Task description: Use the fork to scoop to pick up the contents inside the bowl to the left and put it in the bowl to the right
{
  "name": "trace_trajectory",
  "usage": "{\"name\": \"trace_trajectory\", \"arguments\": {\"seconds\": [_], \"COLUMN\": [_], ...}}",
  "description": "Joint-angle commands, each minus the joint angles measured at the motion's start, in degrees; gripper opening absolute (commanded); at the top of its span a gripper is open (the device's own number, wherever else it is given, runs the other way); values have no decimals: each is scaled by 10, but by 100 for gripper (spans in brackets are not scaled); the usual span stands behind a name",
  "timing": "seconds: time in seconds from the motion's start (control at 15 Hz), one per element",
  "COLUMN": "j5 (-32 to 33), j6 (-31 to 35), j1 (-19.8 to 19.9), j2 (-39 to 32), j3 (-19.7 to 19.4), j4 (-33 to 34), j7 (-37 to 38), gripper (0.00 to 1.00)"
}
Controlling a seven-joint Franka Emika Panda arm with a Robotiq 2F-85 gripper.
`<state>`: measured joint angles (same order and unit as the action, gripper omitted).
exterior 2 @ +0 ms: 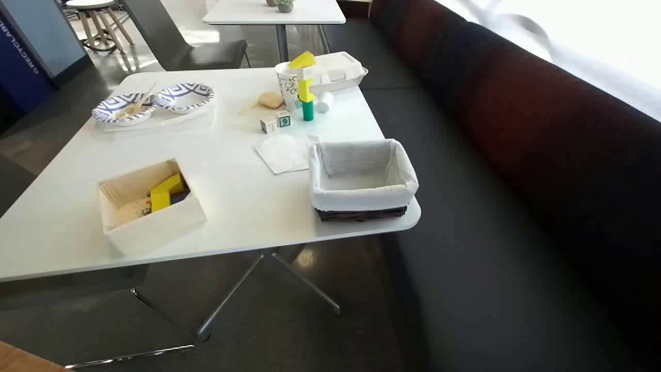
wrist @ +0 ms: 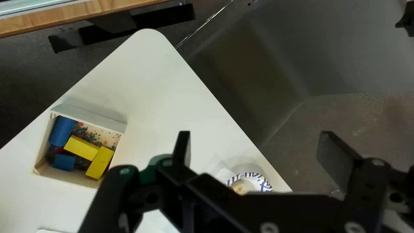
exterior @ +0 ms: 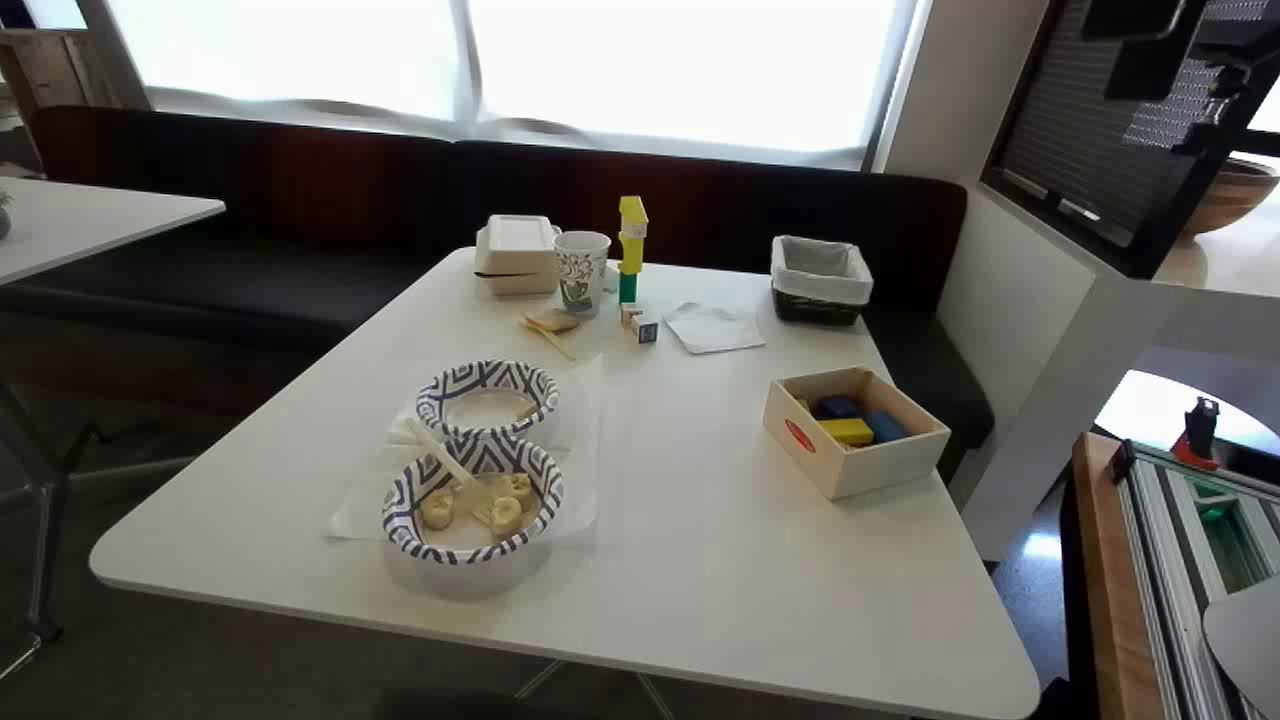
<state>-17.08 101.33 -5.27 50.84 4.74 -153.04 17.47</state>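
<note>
The fork [exterior: 450,465] lies tilted in the filled bowl [exterior: 545,475], its tines among pale yellow slices [exterior: 507,515] that look like banana, its handle crossing the rim toward the neighbouring bowl [exterior: 478,408]. This stands just beside the filled bowl, both on a white sheet [exterior: 580,432]; whether the rims touch cannot be told. The gripper [wrist: 254,147] is well apart from the filled bowl, its jaws standing wide, and in the wrist view part of that bowl shows between the fingers [wrist: 333,158]. To the right of the filled bowl, in an exterior view, a wooden box [exterior: 890,465] holds yellow and blue blocks [exterior: 847,432]; the red oval label [exterior: 799,435] on its side is too small to read. Farther from the filled bowl stand a paper cup [exterior: 580,272] printed with swirls, a cube [exterior 2: 284,119] whose face seems to read "9", and a cloth-lined basket [exterior: 817,309]. Past the filled bowl, in an exterior view, "RECYCLABL" can be read on a dark blue panel [exterior 2: 23,72].
</note>
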Motion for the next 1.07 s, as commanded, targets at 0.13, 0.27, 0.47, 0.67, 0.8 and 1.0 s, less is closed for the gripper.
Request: {"name": "trace_trajectory", "arguments": {"seconds": [0.13,0.27,0.47,0.67,0.8,1.0], "j5": [-8,-8,-8,2,6,26], "j6": [-4,-4,-4,67,151,286], "j1": [14,14,14,43,67,80], "j2": [1,1,1,-45,-103,-202], "j3": [10,10,10,27,52,85], "j4": [2,2,2,8,21,36], "j7": [-8,-8,-8,28,64,89], "gripper": [100,100,100,100,100,100]}}
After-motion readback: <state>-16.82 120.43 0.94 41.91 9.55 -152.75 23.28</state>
